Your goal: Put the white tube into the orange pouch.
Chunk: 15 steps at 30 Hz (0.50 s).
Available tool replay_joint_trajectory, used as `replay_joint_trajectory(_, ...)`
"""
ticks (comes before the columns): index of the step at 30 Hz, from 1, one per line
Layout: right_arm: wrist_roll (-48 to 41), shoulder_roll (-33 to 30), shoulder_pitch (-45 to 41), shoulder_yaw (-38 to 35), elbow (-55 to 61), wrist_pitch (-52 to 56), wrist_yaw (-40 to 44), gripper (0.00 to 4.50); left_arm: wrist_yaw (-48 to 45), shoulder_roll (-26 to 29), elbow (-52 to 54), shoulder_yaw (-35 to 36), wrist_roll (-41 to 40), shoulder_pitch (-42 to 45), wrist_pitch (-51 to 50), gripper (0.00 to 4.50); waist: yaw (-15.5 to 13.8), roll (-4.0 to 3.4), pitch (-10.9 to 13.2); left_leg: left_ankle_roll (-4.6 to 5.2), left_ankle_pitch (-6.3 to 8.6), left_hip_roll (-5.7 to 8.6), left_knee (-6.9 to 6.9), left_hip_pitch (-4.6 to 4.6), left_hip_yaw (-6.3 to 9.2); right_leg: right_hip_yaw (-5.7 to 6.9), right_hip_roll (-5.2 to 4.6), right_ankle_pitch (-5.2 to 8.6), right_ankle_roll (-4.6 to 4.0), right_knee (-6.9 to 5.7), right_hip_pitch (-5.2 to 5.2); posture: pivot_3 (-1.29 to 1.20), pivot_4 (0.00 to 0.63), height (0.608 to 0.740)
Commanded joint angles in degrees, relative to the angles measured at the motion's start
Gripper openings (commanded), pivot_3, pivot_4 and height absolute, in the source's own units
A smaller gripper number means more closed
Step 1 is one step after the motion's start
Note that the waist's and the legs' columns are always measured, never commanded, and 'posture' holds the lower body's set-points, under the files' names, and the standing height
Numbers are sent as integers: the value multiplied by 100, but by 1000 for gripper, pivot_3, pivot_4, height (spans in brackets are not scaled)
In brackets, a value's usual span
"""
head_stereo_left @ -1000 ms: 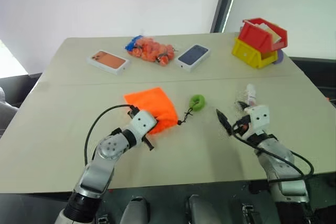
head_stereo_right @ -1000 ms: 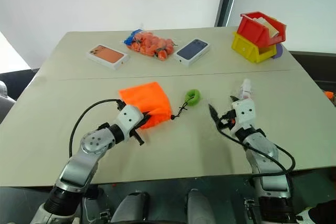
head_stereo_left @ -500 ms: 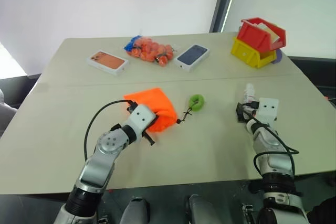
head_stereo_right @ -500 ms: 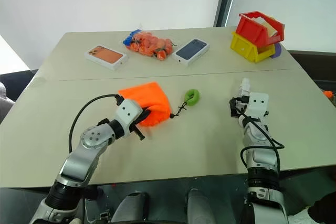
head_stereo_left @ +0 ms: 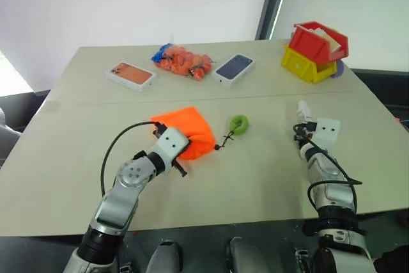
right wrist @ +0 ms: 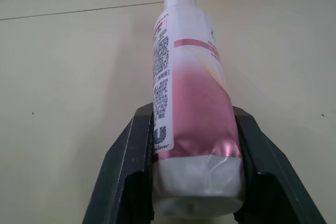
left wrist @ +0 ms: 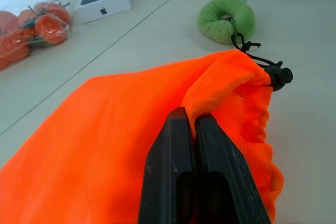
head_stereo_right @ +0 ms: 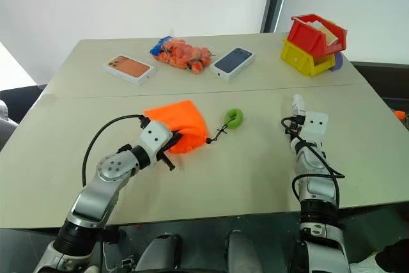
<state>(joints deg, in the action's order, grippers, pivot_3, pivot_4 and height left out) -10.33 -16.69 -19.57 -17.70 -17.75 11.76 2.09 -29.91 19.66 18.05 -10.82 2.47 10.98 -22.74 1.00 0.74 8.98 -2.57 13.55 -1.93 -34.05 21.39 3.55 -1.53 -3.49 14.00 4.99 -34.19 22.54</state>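
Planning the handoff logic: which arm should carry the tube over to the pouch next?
Right. The right gripper has its fingers on either side of the white tube, while the left gripper is shut on the orange pouch at its mouth.

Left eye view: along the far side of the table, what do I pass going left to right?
Orange phone box → mesh bag of small orange items → dark phone box → stacked red and yellow bins.
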Motion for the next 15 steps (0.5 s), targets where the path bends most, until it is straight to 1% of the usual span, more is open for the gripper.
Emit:
replay_joint_trajectory(1,74,-167,191,212,780,-287,376,1129,11,24,108,1,-38,48,165,0,-1,-4,1,0,0,0,0,0,0,0,0,0,0,0,0,0,150,740)
replay_joint_trajectory(4,-123,-340,567,417,1586,-399,1051,1129,3,24,93,43,-97,56,174,0,-3,-10,1,0,0,0,2,1,0,0,0,3,5,0,1,0,150,740)
replay_joint_trajectory(6,-546,-647,1062,679,2415,-331,2055,1129,-12,4,58,100,-190,93,166,0,-5,-13,1,0,0,0,2,2,0,0,0,4,7,0,1,0,150,740)
replay_joint_trajectory(8,-942,-1029,1611,923,3127,-38,2895,1129,-46,7,35,136,-267,121,166,0,-9,-13,1,0,0,0,2,0,5,0,2,19,31,0,-3,0,150,740)
replay_joint_trajectory(11,-1552,-1608,2427,1187,4012,583,3781,1129,-86,40,8,169,-349,152,166,0,-26,-8,0,1,1,-1,1,-3,10,2,3,23,35,1,-11,0,150,740)
replay_joint_trajectory(13,-1724,-1897,2795,1366,4384,879,4109,1129,-108,74,-12,179,-381,179,171,0,-31,-3,3,0,1,1,-3,-1,9,2,-1,24,35,2,-11,0,150,740)
replay_joint_trajectory(15,-1765,-2025,2930,1497,4548,1083,4204,1129,-116,99,-25,177,-402,195,175,0,-18,1,5,-1,2,1,-10,0,8,2,-3,23,34,3,-11,0,150,740)
